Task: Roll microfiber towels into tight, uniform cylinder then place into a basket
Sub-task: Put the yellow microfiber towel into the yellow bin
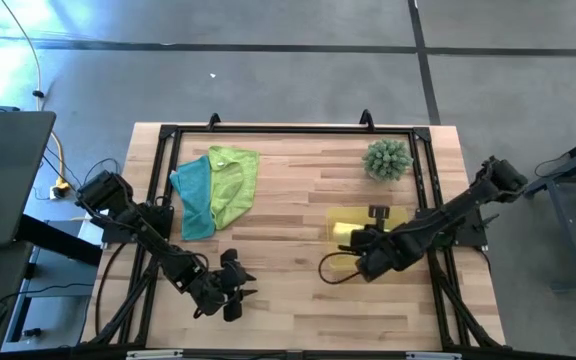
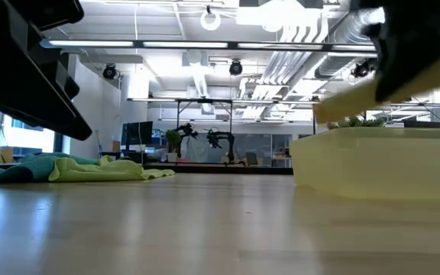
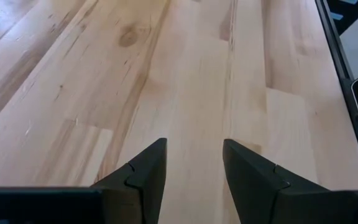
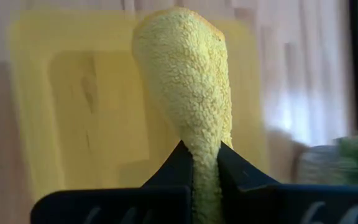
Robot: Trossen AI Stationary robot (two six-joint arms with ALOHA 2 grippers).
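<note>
Placing step judged in hand. Right claw [image 4: 205,163] is clamped on the rolled yellow towel [image 4: 185,81], held above the basket [image 4: 61,112] just beyond its tips. Next move calls for lowering into the basket, then release. Spiky plant [image 1: 387,159] is seen past the basket. Left claw [image 3: 194,171] is spread, nothing between, over bare table [image 3: 185,74]. Teal towel [image 1: 194,195] and green towel [image 1: 233,180] lie unrolled, well apart from both claws.
</note>
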